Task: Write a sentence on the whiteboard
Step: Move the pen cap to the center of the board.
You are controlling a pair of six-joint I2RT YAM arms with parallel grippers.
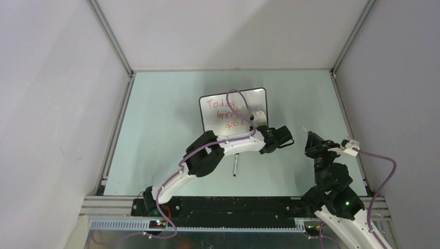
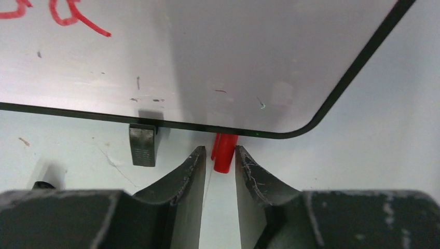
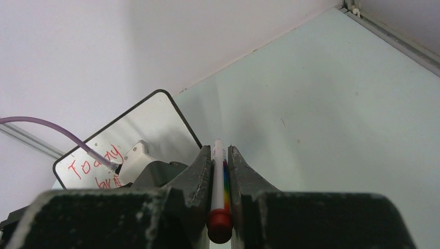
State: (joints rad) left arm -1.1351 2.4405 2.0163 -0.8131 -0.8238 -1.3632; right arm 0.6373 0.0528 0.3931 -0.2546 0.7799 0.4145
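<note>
The whiteboard [image 1: 233,110] stands at mid table with the red sentence [image 1: 226,115] "Today brings good" in three lines. My left gripper [image 1: 280,137] is at the board's lower right corner, closing on a red marker cap [image 2: 224,154] whose far end is under the board's black frame [image 2: 332,101]. A black foot [image 2: 142,145] shows under the board's edge. My right gripper [image 1: 313,140] is to the right of the board, apart from it, shut on a white marker [image 3: 218,179] with a rainbow stripe and red end. The board [image 3: 142,122] lies ahead to the left in the right wrist view.
A thin white pen-like object [image 1: 235,166] lies on the table in front of the board, under my left arm. Grey walls with metal rails [image 1: 115,132] close the table on three sides. A purple cable [image 1: 236,101] arcs over the board.
</note>
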